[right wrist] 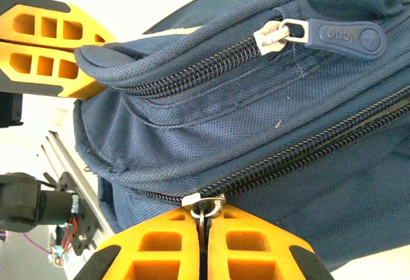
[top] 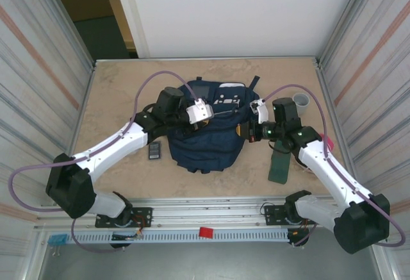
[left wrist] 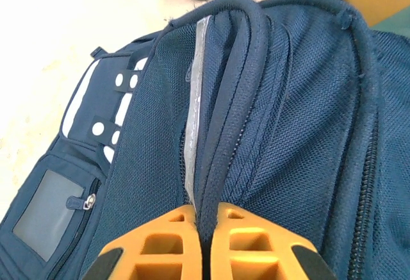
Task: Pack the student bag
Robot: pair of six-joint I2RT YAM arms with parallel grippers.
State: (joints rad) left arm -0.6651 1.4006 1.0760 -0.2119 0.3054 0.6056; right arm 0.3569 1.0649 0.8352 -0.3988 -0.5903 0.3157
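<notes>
Navy fabric marks the student bag point(top: 205, 148), which lies flat in the middle of the table point(top: 122, 94). Its long axis runs from the far side toward the arm bases, with the near end leaning a little to the left. The face with the white buckle patches and the small grey window is at the far end.

The left gripper point(left wrist: 204, 219) reaches in from the left over the far half of the bag. Its orange fingers are pressed together on a raised piped seam of the bag. The right gripper point(right wrist: 204, 219) comes in at the bag's right edge, with its jaws closed on a small metal zipper pull point(right wrist: 204, 204). Above that zip runs a second one, which has a blue rubber tab point(right wrist: 343, 36).

A small black device point(top: 155, 150) lies just beside the bag's left edge. On the right, partly under the right arm, a dark green pencil case point(top: 280, 164) lies near the bag but apart from it. A grey cup point(top: 301, 102) stands toward the far right corner.

Bare tabletop stretches left of the bag and across the far-left corner. A narrower strip stays free between the bag's near end and the mounting rail point(top: 211, 213). Corrugated panels point(top: 45, 68) wall in the left and right edges, and a white panel closes most of the far side.
</notes>
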